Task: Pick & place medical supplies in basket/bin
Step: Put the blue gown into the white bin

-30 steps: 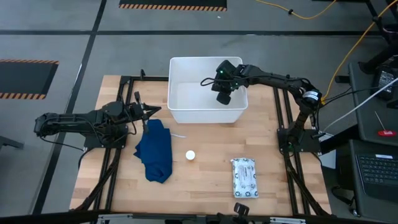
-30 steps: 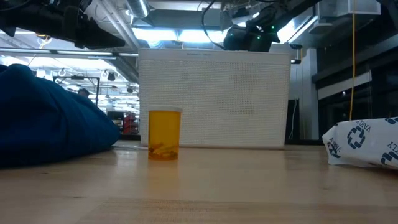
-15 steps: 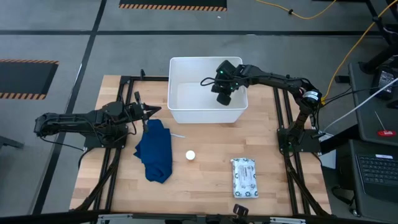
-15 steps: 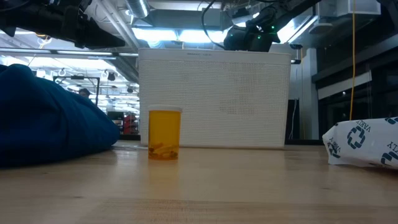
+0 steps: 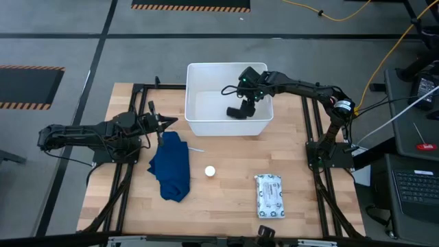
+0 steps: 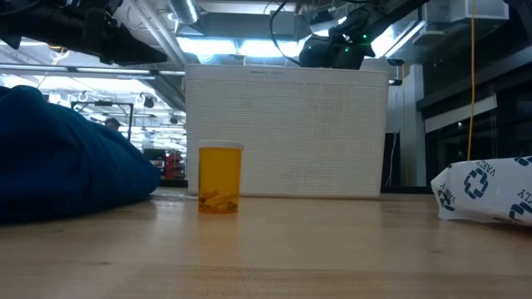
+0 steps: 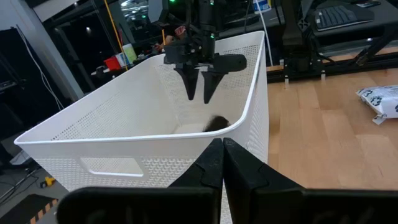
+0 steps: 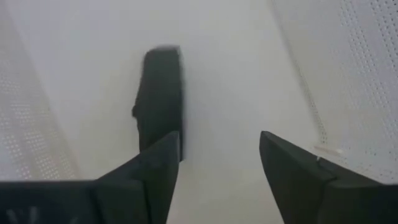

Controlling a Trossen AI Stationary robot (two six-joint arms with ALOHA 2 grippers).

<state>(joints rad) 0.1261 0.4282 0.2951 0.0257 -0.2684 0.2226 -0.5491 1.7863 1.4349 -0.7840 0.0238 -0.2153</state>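
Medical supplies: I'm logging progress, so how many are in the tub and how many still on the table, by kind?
In the white tub: black cylinder: 1
On the table: blue cloth: 1
On the table: white-capped orange bottle: 1
On the table: printed packet: 1
Total: 4 supplies, 1 binned, 3 left.

The wooden table is seen bearing the tub; nearer lie cloth, bottle, packet.
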